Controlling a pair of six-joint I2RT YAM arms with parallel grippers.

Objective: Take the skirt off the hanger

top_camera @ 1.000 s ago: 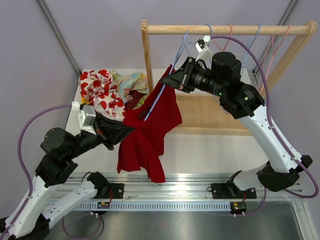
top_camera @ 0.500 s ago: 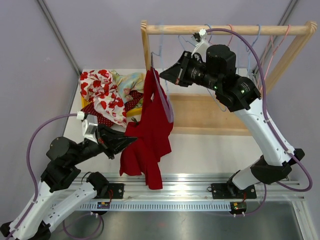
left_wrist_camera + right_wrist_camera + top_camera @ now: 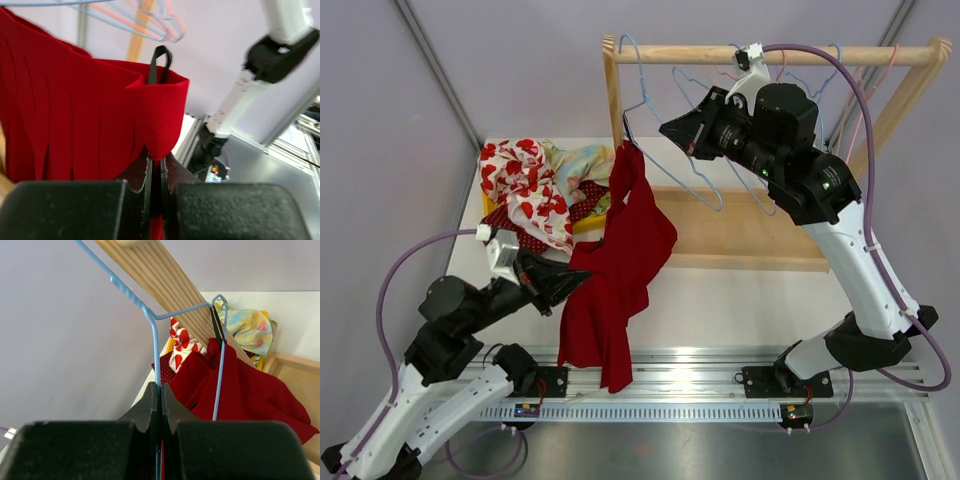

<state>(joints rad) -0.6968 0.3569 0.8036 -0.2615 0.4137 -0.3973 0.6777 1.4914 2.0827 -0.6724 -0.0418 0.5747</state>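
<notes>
The red skirt (image 3: 620, 260) hangs in front of the wooden rack, its top held up by a black loop (image 3: 625, 140) caught on a corner of the blue wire hanger (image 3: 710, 197). My right gripper (image 3: 667, 128) is shut on the hanger's wire, as the right wrist view (image 3: 159, 390) shows, with the skirt (image 3: 240, 390) and the loop (image 3: 216, 325) just beyond. My left gripper (image 3: 578, 283) is shut on the skirt's top edge at the left. In the left wrist view (image 3: 155, 167) red cloth (image 3: 75, 115) sits between the jaws, and the loop (image 3: 159, 62) stands above.
A pile of patterned clothes (image 3: 535, 185) lies at the back left of the table. The wooden rack's top bar (image 3: 790, 58) carries several more wire hangers (image 3: 865, 85). Its left post (image 3: 613, 95) stands next to the skirt, and its flat base (image 3: 750, 225) lies behind.
My right gripper has lifted the hanger up and to the right, so most of its frame is out of the skirt. The skirt has dropped and straightened. My left gripper still holds the cloth.
</notes>
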